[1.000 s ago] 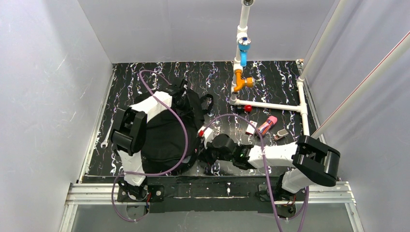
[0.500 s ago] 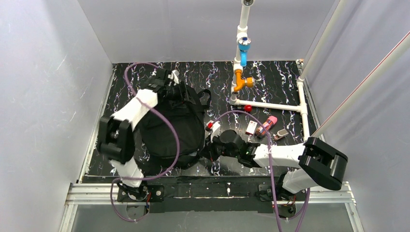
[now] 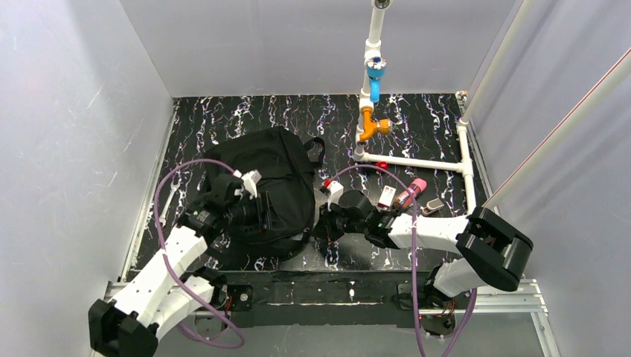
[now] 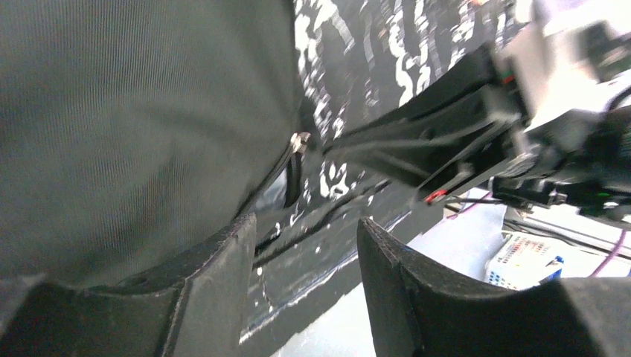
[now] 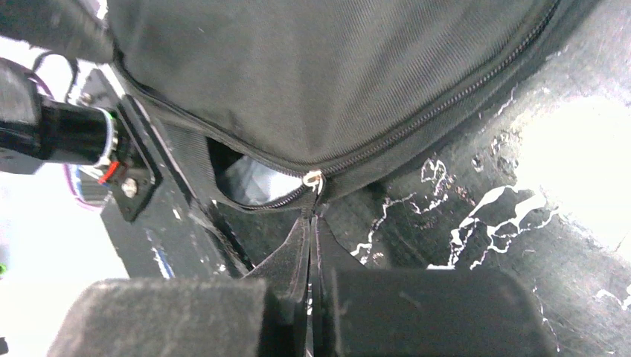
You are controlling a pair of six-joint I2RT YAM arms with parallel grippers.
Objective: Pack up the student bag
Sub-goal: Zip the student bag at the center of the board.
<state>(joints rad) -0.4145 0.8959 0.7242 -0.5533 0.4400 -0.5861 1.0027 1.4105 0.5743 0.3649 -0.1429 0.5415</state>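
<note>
Left pincer (image 4: 305, 230) stands spread, its 2 fingers apart with nothing between them, low beside the near edge of the student bag (image 3: 271, 167); a wrench (image 3: 165, 207) lies off to its left by the edge of the worktop (image 3: 424, 134). The bag, soft and black, lies flat on the left half of the worktop, its loop sticking out on the right side near the far corner. On the bag's near right side the zipper is partly undone, and something pale shows in the gap, though what it is cannot be told. The metal zipper slider (image 5: 313, 178) sits at the end of that gap. Right pincer (image 5: 312, 281) is pressed together on the black zipper pull (image 5: 301, 238) hanging from the slider. Further right, a white pipe frame (image 3: 417, 162) carries a blue fitting (image 3: 374, 82) and an orange fitting (image 3: 370, 125). Near the frame lie a red ball (image 3: 382, 166) and a pink-capped item (image 3: 413, 190).
</note>
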